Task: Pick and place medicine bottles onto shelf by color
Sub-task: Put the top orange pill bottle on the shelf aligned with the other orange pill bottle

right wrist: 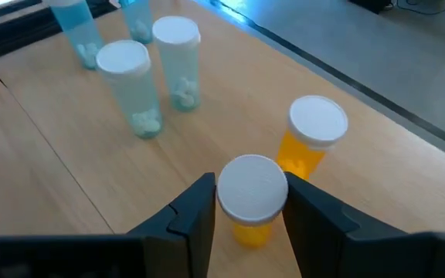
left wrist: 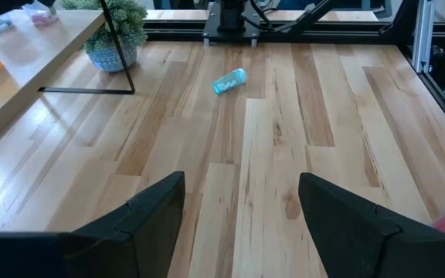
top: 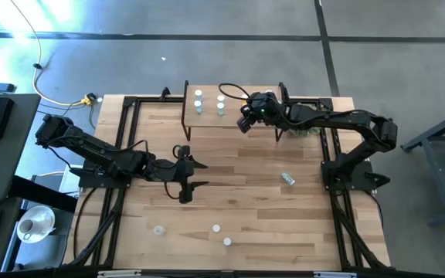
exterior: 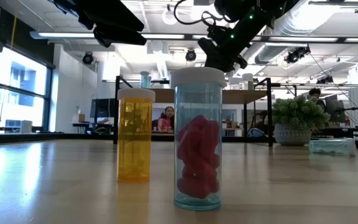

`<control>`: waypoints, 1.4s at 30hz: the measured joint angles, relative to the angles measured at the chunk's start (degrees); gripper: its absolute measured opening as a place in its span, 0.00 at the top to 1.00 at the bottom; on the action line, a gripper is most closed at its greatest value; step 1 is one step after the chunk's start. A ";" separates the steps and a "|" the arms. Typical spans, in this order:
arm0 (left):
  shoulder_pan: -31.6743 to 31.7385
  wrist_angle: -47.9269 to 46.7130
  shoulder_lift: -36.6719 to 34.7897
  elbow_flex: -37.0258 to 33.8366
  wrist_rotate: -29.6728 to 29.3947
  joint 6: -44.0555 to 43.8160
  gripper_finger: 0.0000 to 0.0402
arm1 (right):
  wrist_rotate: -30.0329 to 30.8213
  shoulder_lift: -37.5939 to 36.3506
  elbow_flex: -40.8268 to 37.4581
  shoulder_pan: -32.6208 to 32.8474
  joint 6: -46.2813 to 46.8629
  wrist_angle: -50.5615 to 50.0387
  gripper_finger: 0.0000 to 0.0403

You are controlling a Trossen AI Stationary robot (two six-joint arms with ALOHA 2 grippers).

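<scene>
The shelf point(top: 207, 108) stands at the table's far edge. Over its right part is my right gripper point(right wrist: 249, 205), shut on an orange medicine bottle point(right wrist: 251, 193) with a white cap. A second orange bottle point(right wrist: 315, 139) stands on the board just beyond it. Several light-blue bottles point(right wrist: 134, 89) stand farther left on the board. Another light-blue bottle point(top: 287, 178) lies on its side on the table. My left gripper point(left wrist: 242, 212) hangs open over the table's middle, with nothing between its fingers. My right gripper has the orange bottle between its two fingers, one on each side just under the white cap point(right wrist: 252, 184). The fingers slant down from the table's right. The bottle is upright above the shelf board; I cannot tell whether its bottom rests on the board.
A potted plant point(top: 307, 131) stands right of the shelf. Near the table's front edge stand an orange bottle point(exterior: 134, 140), a clear one with red pills point(exterior: 197, 140) and a third point(top: 227, 242). Black frame rails run along the table's sides. People sit in the room behind.
</scene>
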 joint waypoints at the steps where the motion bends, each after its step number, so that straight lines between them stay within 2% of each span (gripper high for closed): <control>1: 0.00 0.00 0.00 0.00 0.00 0.00 0.39 | 0.00 0.02 0.00 0.00 0.01 -0.04 0.65; 10: -0.01 0.00 0.00 0.00 0.00 0.00 0.39 | 0.02 0.02 0.00 0.00 0.01 0.10 0.60; 42: 0.00 0.00 0.00 0.00 0.00 0.02 0.39 | 0.04 -1.48 0.00 0.00 0.44 -0.66 0.60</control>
